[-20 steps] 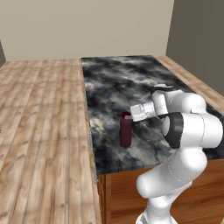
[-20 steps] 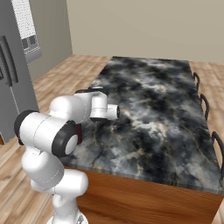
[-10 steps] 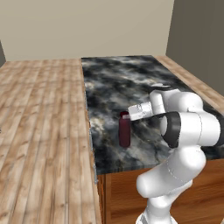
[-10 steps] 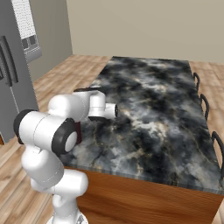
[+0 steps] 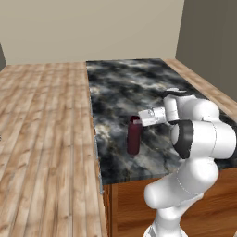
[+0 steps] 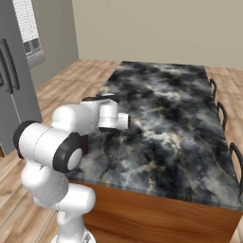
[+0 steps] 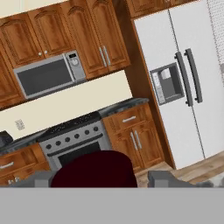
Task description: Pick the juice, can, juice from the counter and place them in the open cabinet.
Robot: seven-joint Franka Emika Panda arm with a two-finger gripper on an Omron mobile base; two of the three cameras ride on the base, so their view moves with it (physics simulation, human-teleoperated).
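Fingers (image 7: pixel 158 178) flanking maroon bottle (image 5: pixel 134 135)

Colours here: the bottle (image 5: pixel 134 135) near the middle of the left base view is dark maroon, standing on a counter (image 5: pixel 125 92) marbled black, grey and white over a brown wood base. The floor (image 5: pixel 41 139) is pale striped wood planks. In the hand view, reddish-brown cabinets (image 7: pixel 94 30) fill the top, the fridge (image 7: pixel 188 83) on the right is white-grey with dark handles, and there's a silver microwave (image 7: pixel 46 75) at left.
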